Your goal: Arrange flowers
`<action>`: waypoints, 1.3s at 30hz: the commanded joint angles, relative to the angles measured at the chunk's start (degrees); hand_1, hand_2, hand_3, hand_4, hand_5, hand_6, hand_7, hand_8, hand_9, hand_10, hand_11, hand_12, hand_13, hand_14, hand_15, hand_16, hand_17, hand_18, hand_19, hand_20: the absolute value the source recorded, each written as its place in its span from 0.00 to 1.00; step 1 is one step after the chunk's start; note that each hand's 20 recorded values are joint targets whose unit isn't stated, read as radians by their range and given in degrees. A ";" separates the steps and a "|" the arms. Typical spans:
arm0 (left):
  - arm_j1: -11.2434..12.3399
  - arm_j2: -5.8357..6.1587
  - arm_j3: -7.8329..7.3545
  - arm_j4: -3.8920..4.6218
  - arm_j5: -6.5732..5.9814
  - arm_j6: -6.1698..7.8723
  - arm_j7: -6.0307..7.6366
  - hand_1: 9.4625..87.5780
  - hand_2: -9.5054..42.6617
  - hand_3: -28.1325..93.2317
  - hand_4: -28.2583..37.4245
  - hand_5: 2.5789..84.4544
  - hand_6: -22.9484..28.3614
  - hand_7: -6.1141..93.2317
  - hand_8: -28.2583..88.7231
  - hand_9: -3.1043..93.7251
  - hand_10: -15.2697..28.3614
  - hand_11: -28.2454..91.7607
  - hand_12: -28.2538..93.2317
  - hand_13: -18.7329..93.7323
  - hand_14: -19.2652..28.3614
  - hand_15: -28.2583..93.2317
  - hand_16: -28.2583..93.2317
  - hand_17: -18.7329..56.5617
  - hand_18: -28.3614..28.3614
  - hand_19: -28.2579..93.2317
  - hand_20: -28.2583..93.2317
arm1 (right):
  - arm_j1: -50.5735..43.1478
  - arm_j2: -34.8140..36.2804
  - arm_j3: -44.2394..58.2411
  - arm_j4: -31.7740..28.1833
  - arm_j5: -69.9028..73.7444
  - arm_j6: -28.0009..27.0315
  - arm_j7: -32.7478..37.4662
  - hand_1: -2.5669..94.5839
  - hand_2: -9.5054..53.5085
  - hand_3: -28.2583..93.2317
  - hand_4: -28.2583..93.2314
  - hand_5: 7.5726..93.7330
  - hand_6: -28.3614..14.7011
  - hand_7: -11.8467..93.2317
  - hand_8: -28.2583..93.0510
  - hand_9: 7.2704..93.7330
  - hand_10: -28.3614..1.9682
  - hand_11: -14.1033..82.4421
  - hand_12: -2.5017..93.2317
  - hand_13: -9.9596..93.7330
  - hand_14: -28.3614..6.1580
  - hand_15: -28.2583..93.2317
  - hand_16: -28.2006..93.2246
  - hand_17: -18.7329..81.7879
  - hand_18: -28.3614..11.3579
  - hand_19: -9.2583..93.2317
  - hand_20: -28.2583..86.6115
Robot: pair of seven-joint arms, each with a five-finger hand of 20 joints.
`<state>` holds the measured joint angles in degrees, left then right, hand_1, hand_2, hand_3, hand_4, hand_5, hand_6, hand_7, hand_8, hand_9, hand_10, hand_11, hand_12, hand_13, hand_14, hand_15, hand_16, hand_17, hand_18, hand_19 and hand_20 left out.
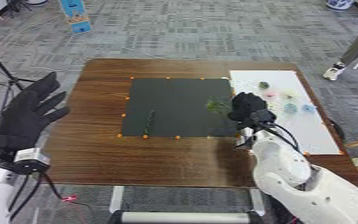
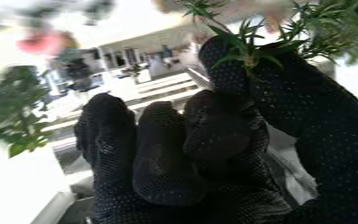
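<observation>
- Head view: the right hand (image 1: 249, 107) is at the boundary between the black mat (image 1: 171, 105) and the white board (image 1: 309, 135), toward the right of the brown table (image 1: 87, 130).
- The green sprig (image 1: 217, 106) is directly left of that hand, over the right part of the mat.
- A dark green stem (image 1: 149, 122) lies on the mat's near left part, its length running near to far.
- On the board, right of the hand: a pink flower (image 1: 270, 94), with pale blue flowers (image 1: 290, 107) nearer and a dark green bloom (image 1: 263, 85) farther off.
- Orange markers (image 1: 145, 137) are noted along the mat's edges.
- The left hand (image 1: 23, 117) is at the table's left side, well apart from the flowers; fingers straight and spread, holding nothing.
- Right wrist view: the right hand (image 2: 167, 160) has the green sprig pinched between thumb and finger, its narrow leaves projecting past them; the other fingers are bent.
- A leafy stem (image 2: 11, 100), blurred, is beyond the fingers, apart from them.
</observation>
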<state>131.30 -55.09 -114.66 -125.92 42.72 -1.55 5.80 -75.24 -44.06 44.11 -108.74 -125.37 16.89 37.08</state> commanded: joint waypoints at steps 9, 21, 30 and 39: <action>-0.39 -0.59 0.59 -0.07 -0.41 0.30 -0.67 0.22 0.00 0.73 0.00 0.23 0.47 0.22 0.17 0.20 0.53 0.33 0.41 0.30 0.68 0.31 0.28 0.09 0.92 0.55 0.28 | 7.95 -10.99 -3.20 2.04 -1.50 -1.65 -0.64 0.41 0.00 0.93 0.24 0.74 0.64 0.62 0.47 0.87 0.67 0.85 0.53 0.86 0.57 0.96 0.60 0.71 0.17 1.00 0.91; -0.79 -0.44 1.17 -0.10 -0.41 -0.08 -1.04 0.22 0.00 0.73 0.00 0.23 0.47 0.23 0.17 0.20 0.53 0.33 0.41 0.29 0.68 0.32 0.28 0.08 0.93 0.56 0.28 | 8.72 -17.95 -9.25 13.85 -1.61 -9.53 2.30 0.42 0.00 0.92 0.23 0.74 0.63 0.61 0.46 0.87 0.67 0.85 0.52 0.86 0.58 0.96 0.60 0.72 0.18 1.00 0.91; -0.55 -0.36 1.25 -0.24 -0.49 -0.35 -1.48 0.21 0.00 0.73 0.00 0.23 0.47 0.22 0.17 0.21 0.53 0.33 0.41 0.30 0.68 0.32 0.27 0.08 0.93 0.56 0.28 | 9.99 -20.40 -12.74 16.83 -1.39 -11.26 3.76 0.43 0.00 0.92 0.21 0.76 0.63 0.59 0.43 0.88 0.68 0.83 0.51 0.87 0.60 0.95 0.60 0.73 0.19 1.00 0.90; -0.95 0.06 1.53 -0.07 -0.54 -0.64 -1.97 0.21 0.00 0.73 0.00 0.23 0.47 0.22 0.17 0.21 0.53 0.33 0.41 0.30 0.68 0.32 0.27 0.08 0.93 0.56 0.28 | 7.58 -22.51 -10.31 14.05 -0.06 -17.61 3.07 0.43 0.02 0.89 0.19 0.80 0.66 0.56 0.42 0.91 0.69 0.80 0.49 0.88 0.61 0.94 0.59 0.75 0.19 1.00 0.90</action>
<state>130.36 -55.21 -113.34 -125.90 42.58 -1.62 4.45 -64.41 -64.59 32.60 -92.94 -126.70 4.75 40.51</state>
